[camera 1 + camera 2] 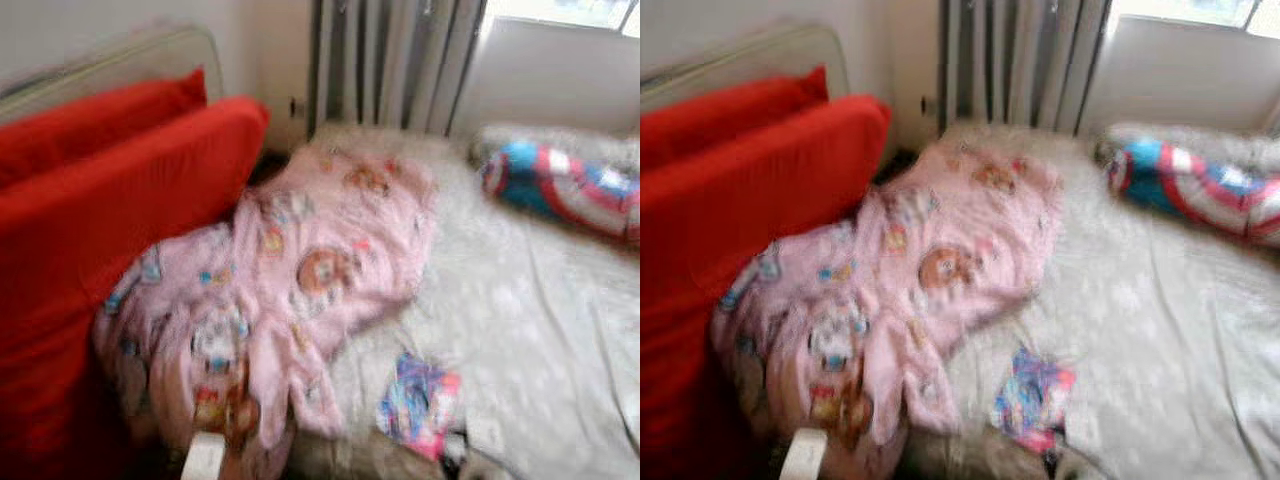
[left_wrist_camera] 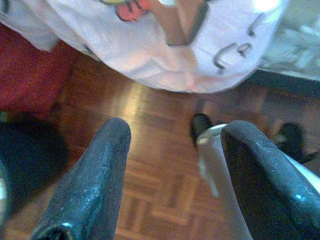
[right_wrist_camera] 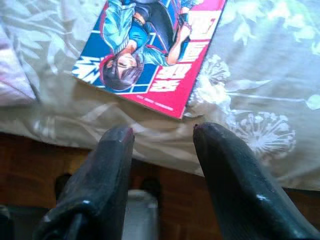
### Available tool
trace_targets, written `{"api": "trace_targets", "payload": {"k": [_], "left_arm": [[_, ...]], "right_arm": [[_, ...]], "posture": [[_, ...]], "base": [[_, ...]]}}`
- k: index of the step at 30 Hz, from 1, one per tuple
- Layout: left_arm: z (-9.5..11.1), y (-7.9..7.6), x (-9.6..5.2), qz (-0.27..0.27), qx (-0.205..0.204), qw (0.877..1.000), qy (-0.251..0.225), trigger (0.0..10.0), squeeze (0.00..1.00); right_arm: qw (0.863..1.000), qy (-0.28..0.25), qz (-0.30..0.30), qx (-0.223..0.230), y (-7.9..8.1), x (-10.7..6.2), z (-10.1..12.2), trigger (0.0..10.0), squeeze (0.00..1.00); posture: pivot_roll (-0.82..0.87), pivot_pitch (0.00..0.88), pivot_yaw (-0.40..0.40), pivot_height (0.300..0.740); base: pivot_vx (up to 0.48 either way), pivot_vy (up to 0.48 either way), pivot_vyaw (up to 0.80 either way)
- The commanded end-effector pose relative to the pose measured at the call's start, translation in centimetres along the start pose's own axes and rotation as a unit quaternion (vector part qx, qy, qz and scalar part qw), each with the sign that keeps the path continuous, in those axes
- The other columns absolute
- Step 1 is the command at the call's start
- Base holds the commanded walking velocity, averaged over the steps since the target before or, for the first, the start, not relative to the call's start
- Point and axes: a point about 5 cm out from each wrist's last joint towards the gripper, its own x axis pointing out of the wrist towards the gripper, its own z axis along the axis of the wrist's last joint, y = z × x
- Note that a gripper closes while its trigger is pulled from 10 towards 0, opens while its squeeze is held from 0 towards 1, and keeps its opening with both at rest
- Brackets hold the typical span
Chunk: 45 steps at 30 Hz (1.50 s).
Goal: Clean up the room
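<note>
Pink blanket (image 1: 300, 290) with cartoon prints lies crumpled across the left half of the bed (image 1: 560, 330), trailing from about the centre of the head view down to 7 o'clock, where it spills over the bed's near edge. Its left side presses against a large red cushion (image 1: 90, 230) at 9 o'clock, with a second red cushion (image 1: 90, 115) behind it at 10 o'clock. A colourful magazine (image 3: 150, 45) rests on the pale floral sheet near the bed's near edge, at 5 o'clock from the blanket and apart from it. At 2 o'clock, a pillow (image 1: 565, 190) striped in blue, red and white lies by the far edge, well apart from the blanket. Grey curtains (image 1: 385, 65) hang at 12 o'clock.

The left end effector (image 2: 172, 150) hangs over wooden parquet floor (image 2: 150, 170), its two black fingers apart and holding nothing, with the blanket's overhanging edge just ahead of them. The right end effector (image 3: 162, 135) sits at the bed's near edge, fingers apart and empty, the magazine close ahead of its tips but not touched.
</note>
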Motion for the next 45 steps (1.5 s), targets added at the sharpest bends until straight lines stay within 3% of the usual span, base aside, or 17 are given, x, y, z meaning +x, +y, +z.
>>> {"api": "trace_targets", "payload": {"k": [1,6,22,27,29,32,33,34,35,41,45], "left_arm": [[0.4,-0.6,0.1,-0.006,0.000,1.000,-0.005,10.0,0.00],[0.5,-0.6,0.1,-0.003,0.002,1.000,-0.008,10.0,0.00],[0.7,-0.4,0.0,0.006,-0.004,0.999,-0.041,10.0,0.00],[1.0,-0.3,-0.2,0.018,-0.027,0.997,-0.073,10.0,0.00],[1.2,-0.1,-0.4,0.035,-0.059,0.992,-0.107,10.0,0.00],[1.5,0.0,-0.7,0.039,-0.067,0.987,-0.142,10.0,0.00],[9.5,1.8,-0.5,0.049,-0.052,0.966,-0.247,10.0,0.00],[9.5,1.8,-0.5,0.049,-0.052,0.966,-0.247,10.0,0.00],[14.0,2.6,-1.2,0.053,-0.041,0.948,-0.311,10.0,0.00],[16.0,2.6,-2.1,0.051,-0.052,0.924,-0.374,10.0,0.00],[15.5,2.3,-2.4,0.049,-0.047,0.915,-0.398,10.0,0.00]], "right_arm": [[1.000,0.005,-0.016,0.004,-1.2,-0.3,-0.4,10.0,0.00],[1.000,0.005,-0.017,0.003,-1.2,-0.3,-0.4,10.0,0.00],[0.999,-0.039,-0.002,0.015,-1.0,-0.3,0.2,10.0,0.00],[0.998,-0.057,0.019,-0.014,-0.7,-0.3,0.6,10.0,0.00],[0.997,-0.081,0.009,-0.003,-0.7,-0.4,0.8,10.0,0.00],[0.995,-0.101,0.013,0.006,-0.7,-0.6,1.0,10.0,0.00],[0.993,-0.113,0.020,0.011,-0.6,-0.6,1.0,10.0,0.00],[0.993,-0.113,0.020,0.011,-0.6,-0.6,1.0,10.0,0.00],[0.992,-0.121,0.024,0.014,-0.6,-0.7,1.0,10.0,0.00],[0.990,-0.139,0.024,0.023,-0.8,-1.0,0.7,10.0,0.00],[0.988,-0.151,0.023,0.024,-0.9,-1.3,0.3,10.0,0.00]], "posture": [[-0.07,0.000,-0.016,0.740],[-0.07,0.000,-0.016,0.740],[-0.08,0.000,-0.007,0.740],[-0.09,0.000,0.000,0.740],[-0.10,0.000,0.011,0.740],[-0.11,0.000,0.019,0.740],[-0.12,0.000,0.024,0.740],[-0.12,0.000,0.024,0.740],[-0.12,0.000,0.025,0.740],[-0.13,0.000,0.018,0.740],[-0.13,0.000,0.007,0.740]], "base": [[0.000,0.000,-0.78],[0.000,0.000,-0.78],[0.000,0.000,0.00],[0.000,0.000,0.00],[0.000,0.000,0.00],[0.000,0.000,0.00],[0.000,0.000,0.00],[0.000,0.000,0.00],[0.000,0.000,0.00],[0.000,0.000,0.00],[0.000,0.000,0.00]]}}
